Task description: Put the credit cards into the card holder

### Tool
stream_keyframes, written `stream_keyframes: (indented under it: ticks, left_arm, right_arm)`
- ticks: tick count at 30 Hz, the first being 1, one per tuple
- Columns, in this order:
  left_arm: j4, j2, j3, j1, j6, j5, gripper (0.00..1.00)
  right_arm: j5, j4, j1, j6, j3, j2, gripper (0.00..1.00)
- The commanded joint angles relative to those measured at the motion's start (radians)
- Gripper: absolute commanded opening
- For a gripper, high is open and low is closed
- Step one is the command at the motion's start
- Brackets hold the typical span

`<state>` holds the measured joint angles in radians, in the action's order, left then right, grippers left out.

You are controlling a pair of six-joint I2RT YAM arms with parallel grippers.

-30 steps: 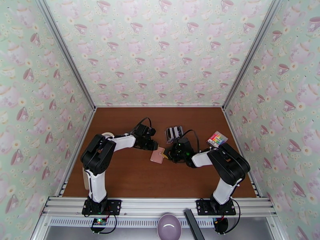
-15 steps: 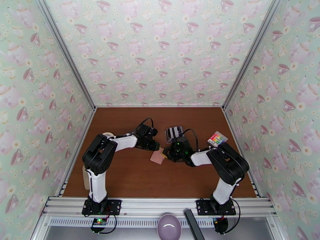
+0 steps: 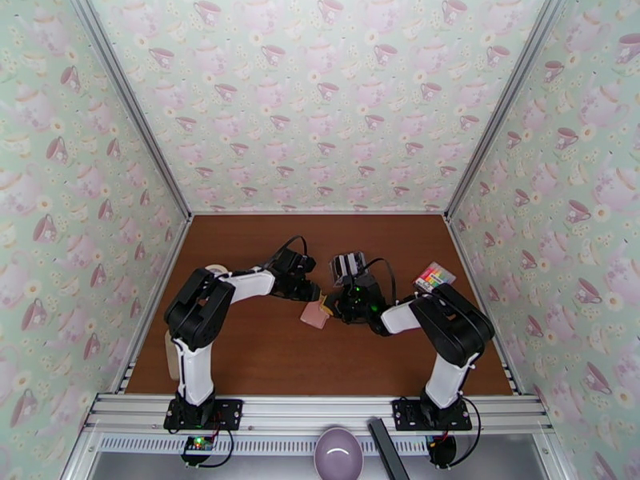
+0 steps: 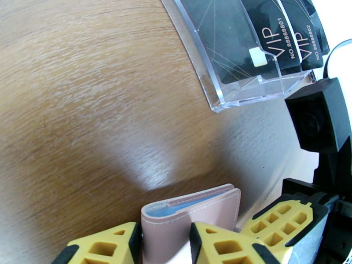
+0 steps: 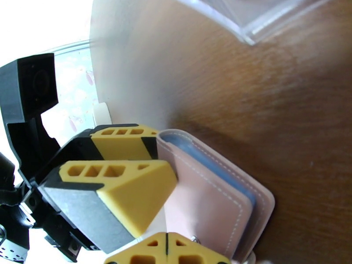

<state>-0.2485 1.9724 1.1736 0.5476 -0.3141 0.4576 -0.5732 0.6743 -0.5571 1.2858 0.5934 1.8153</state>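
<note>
A brown wooden table [image 3: 264, 354] sat inside walls papered with teacups, seen from above. Two black-and-white robot arms reached inward from the near edge and met just past the table's middle. They met over a small pink card holder [image 3: 312, 316] lying on the wood. The left gripper [image 3: 310, 293] came at its far corner and the right gripper [image 3: 332, 304] at its right side, the two close together.

In the left wrist view, the left gripper's yellow fingers [image 4: 110, 245] stood apart. One sat just beside the card holder's edge and the other lay over its stitched pink cover. The holder was folded, with pale blue pockets showing between its covers.

In the right wrist view, the right gripper's two fingertips [image 5: 149, 251] were pressed together with no gap, right at the near edge of the cover. The frame cut off there, so whether they pinched any of the holder could not be made out.

The black cards [image 4: 281, 40], printed "VIP" in white, stood in a clear rack [image 4: 207, 80] on the table just beyond the card holder, apart from it. Farther right, near the right arm's elbow, lay a multicoloured striped pad [image 3: 434, 276]. A lilac bowl [image 3: 338, 454] rested on the metal frame in front of the arm bases.
</note>
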Motion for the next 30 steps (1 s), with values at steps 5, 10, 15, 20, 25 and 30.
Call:
stream_keyframes:
  ticks: [5,10,15,20,25,30]
  left_arm:
    - [-0.004,-0.023,-0.032,0.022,-0.003,0.032,0.34]
    - [0.003,-0.028,-0.043,0.025,-0.009,0.043,0.35]
    - [0.008,-0.062,-0.062,0.016,-0.022,0.042,0.44]
    - [0.005,-0.069,-0.063,0.017,-0.016,0.056,0.43]
    - [-0.008,-0.047,-0.055,0.020,-0.011,0.053,0.35]
    - [-0.021,-0.026,-0.043,0.023,-0.004,0.049,0.29]
  right_arm:
    - [-0.019,0.079,-0.009,0.041,-0.026,0.019,0.04]
    - [-0.015,0.097,-0.009,0.048,-0.058,0.001,0.04]
    - [-0.007,0.100,-0.008,0.043,-0.089,-0.030,0.09]
    - [0.000,0.072,-0.009,0.031,-0.099,-0.062,0.11]
    - [0.001,0.052,-0.008,0.021,-0.101,-0.064,0.10]
    - [0.004,0.049,-0.007,0.018,-0.103,-0.054,0.09]
